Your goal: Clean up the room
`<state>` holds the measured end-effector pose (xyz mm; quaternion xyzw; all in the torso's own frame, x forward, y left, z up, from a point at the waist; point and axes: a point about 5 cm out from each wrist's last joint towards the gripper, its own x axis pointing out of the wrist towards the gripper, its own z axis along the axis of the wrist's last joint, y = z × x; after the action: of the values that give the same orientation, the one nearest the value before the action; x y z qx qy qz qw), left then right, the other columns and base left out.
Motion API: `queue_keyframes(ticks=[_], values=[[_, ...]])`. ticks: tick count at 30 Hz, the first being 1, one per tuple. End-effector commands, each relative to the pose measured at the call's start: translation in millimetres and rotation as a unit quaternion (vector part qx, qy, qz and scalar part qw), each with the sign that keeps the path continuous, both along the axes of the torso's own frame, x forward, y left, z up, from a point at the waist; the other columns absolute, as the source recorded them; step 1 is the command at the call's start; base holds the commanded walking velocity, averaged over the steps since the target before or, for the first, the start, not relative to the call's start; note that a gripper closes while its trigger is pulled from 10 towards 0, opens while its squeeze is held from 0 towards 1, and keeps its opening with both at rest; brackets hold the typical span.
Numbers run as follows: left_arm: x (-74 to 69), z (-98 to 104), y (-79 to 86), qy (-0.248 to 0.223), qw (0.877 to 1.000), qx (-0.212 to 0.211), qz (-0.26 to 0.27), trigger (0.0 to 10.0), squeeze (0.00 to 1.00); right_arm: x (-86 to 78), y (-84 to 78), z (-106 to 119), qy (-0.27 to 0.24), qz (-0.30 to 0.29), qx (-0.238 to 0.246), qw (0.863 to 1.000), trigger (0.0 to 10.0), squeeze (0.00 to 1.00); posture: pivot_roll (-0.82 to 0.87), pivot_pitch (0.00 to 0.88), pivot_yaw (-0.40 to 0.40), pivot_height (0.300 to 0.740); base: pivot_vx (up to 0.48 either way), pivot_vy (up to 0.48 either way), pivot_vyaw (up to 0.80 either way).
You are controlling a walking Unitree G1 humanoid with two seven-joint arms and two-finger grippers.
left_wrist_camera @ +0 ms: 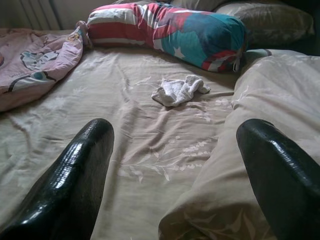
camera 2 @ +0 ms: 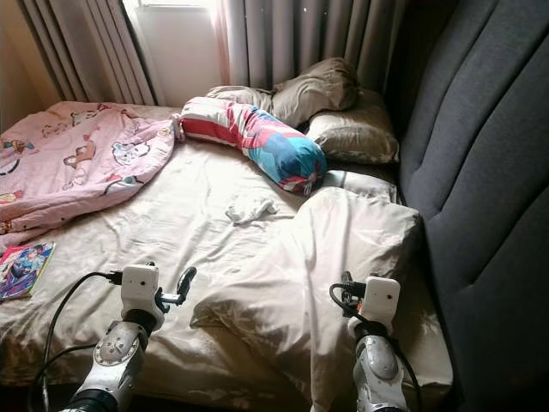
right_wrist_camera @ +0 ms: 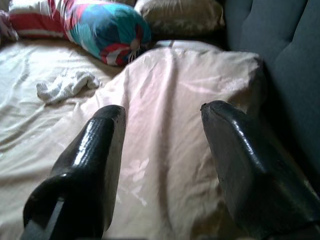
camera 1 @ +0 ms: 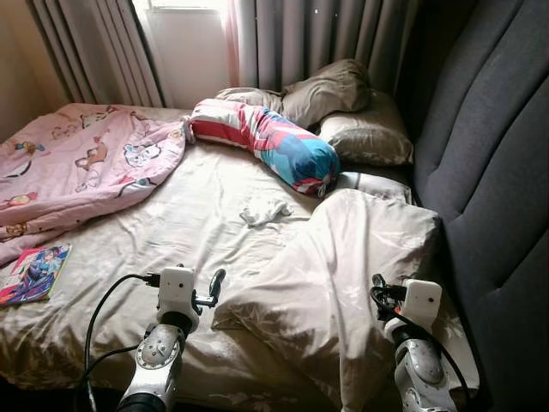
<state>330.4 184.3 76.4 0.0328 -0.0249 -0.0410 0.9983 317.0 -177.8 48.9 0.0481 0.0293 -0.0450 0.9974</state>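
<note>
So from the head views, the bed (camera 1: 171,232) has a pink blanket (camera 1: 77,163) bunched on its left, a colourful bolster (camera 1: 266,142) near the pillows (camera 1: 343,107), a small white cloth (camera 1: 264,212) mid-sheet and a comic book (camera 1: 33,275) by the left edge. Left wrist view: left claw (left_wrist_camera: 175,175) spread wide, released, hovering over the sheet, white cloth ahead. Right wrist view: right claw (right_wrist_camera: 162,165) also released, over the beige duvet (right_wrist_camera: 180,100) beside the grey headboard (right_wrist_camera: 280,45).

Pink cartoon-print blanket (camera 1: 77,163); red-blue striped bolster (camera 1: 266,142).

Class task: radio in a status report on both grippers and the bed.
Left gripper open, empty. Right gripper open over beige pillow. White cloth loose on sheet. Bolster beyond it.
</note>
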Motion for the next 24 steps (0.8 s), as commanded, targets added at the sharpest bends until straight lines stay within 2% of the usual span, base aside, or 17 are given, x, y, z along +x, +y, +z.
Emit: queue_keyframes(ticks=[1, 4, 24], values=[[3.4, 4.2, -2.0, -0.002, 1.000, 0.007, -0.007, 10.0, 0.00, 0.6, 1.9, -2.7, 0.013, 0.003, 0.008, 1.000, 10.0, 0.00, -0.03, 0.078, 0.005, 0.650, 0.000, 0.000, 0.00], [3.7, 4.5, -2.8, -0.002, 1.000, 0.008, -0.008, 10.0, 0.00, 0.1, 1.3, 0.2, -0.005, 0.001, 0.003, 1.000, 10.0, 0.00, -0.03, 0.078, 0.005, 0.635, 0.000, 0.000, 0.00], [3.2, 3.2, -7.2, 0.001, 1.000, 0.008, -0.021, 10.0, 0.00, 0.0, 4.5, -3.8, 0.011, 0.011, 0.007, 1.000, 10.0, 0.00, -0.03, 0.061, 0.010, 0.635, 0.000, 0.000, 0.00]])
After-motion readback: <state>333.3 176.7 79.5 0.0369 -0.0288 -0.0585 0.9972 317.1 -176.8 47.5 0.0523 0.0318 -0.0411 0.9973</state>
